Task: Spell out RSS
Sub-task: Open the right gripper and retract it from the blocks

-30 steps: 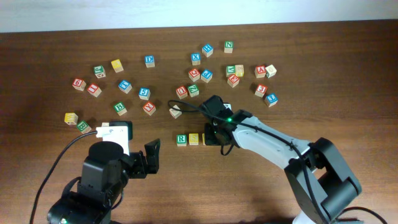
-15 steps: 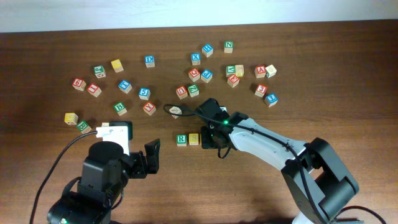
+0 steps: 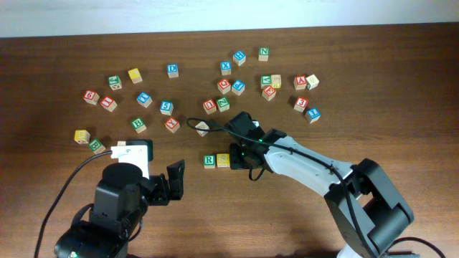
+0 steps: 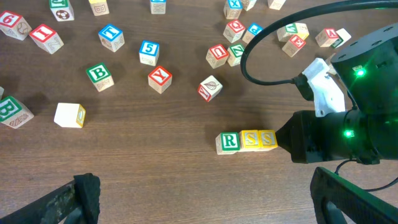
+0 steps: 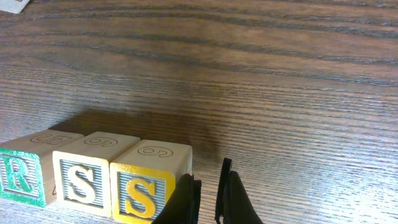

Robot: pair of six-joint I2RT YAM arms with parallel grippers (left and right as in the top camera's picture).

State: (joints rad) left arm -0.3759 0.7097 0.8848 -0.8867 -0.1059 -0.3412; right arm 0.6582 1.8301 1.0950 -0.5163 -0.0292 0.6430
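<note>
The green R cube (image 4: 229,141) and two yellow S cubes (image 4: 250,139) (image 4: 268,138) stand in a row reading R S S, with a small gap between the R and the first S. In the right wrist view the R (image 5: 18,174), first S (image 5: 81,180) and second S (image 5: 143,193) sit side by side. My right gripper (image 5: 208,190) is shut with nothing between its fingers, and its left finger (image 5: 186,199) rests against the second S cube's right side. In the overhead view the right gripper (image 3: 242,156) covers that cube, beside the R (image 3: 209,160) and first S (image 3: 224,160). My left gripper (image 4: 205,199) is open and empty, nearer the table's front edge.
Several other letter cubes lie scattered across the back of the table, among them a Y cube (image 4: 160,78), a leaf-face cube (image 4: 210,88), a green B cube (image 4: 99,76) and a pale yellow cube (image 4: 69,115). A black cable (image 3: 204,122) loops above the right gripper.
My right gripper has moved a little left, closing the second S cube up against the first S. The left arm has not moved.
</note>
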